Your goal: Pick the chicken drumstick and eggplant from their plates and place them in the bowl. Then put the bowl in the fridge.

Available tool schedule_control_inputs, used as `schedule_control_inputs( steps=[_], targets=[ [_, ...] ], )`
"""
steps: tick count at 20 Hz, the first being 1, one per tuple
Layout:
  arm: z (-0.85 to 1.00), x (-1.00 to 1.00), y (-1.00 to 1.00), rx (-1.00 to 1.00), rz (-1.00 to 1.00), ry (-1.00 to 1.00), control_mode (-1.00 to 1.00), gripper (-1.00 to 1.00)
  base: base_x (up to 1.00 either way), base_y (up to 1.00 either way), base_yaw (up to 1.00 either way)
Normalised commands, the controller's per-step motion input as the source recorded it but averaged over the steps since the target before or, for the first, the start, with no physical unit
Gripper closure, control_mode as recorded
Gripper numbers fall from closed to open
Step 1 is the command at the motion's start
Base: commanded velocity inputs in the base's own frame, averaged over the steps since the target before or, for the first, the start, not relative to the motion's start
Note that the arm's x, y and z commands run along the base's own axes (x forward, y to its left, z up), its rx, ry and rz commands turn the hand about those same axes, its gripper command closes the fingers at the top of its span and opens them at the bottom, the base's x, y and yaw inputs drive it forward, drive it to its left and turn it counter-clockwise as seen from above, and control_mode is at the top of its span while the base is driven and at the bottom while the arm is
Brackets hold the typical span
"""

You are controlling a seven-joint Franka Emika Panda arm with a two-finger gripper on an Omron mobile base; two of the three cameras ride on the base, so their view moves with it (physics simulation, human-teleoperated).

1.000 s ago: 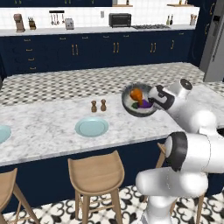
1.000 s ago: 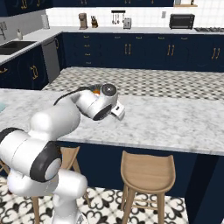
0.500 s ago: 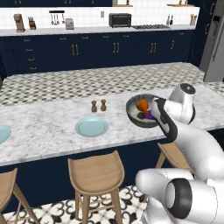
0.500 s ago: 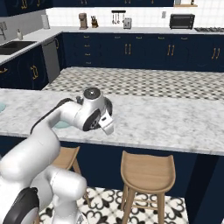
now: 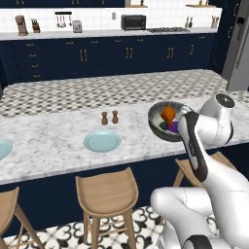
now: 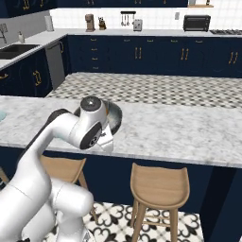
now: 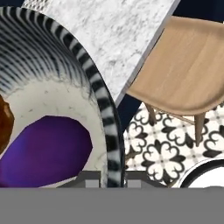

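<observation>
The hand is pinched shut on the rim of the bowl, one finger inside and one outside the striped wall, as the hand view shows. The bowl is held at the near edge of the marble tabletop, towards its right end in the left base view, and whether its base touches the marble or hangs just above it I cannot tell. In the right base view its dark rim peeks out from behind the white wrist.

Inside the bowl lie both foods: the chicken drumstick, orange-brown, sits at the farther side, and the eggplant, glossy purple, lies nearer the hand. Seen from the hand, the eggplant rests on the bowl's pale floor with the drumstick just beside it at the left edge.

A light-blue plate lies bare on the tabletop to the left of the bowl, well apart from it, and a second plate shows at the far left edge. Two small brown shakers stand just beyond the nearer plate. Wooden stools stand below the tabletop's near edge. The fridge stands at the far right of the room, its grey door closed
</observation>
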Motion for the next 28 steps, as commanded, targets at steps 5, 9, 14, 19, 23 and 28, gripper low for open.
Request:
schedule_control_inputs(
  steps=[5,9,14,19,23,28],
  targets=[
    [0.19,-0.32,0.08,0.02,-0.03,-0.05,-1.00,1.00,0.00,0.00,0.00],
    [-0.02,-0.21,0.00,0.00,0.00,0.01,1.00,1.00,-0.73,-0.35,0.00],
    [0.00,0.00,0.00,0.00,0.00,0.00,1.00,1.00,-0.33,-0.99,-0.07],
    [0.00,0.00,0.00,0.00,0.00,0.00,1.00,1.00,0.33,-1.00,-0.14],
    [0.00,0.00,0.00,0.00,0.00,0.00,1.00,1.00,0.36,-1.00,-0.17],
    [0.00,0.00,0.00,0.00,0.00,0.00,1.00,1.00,0.55,-1.00,-0.18]
  ],
)
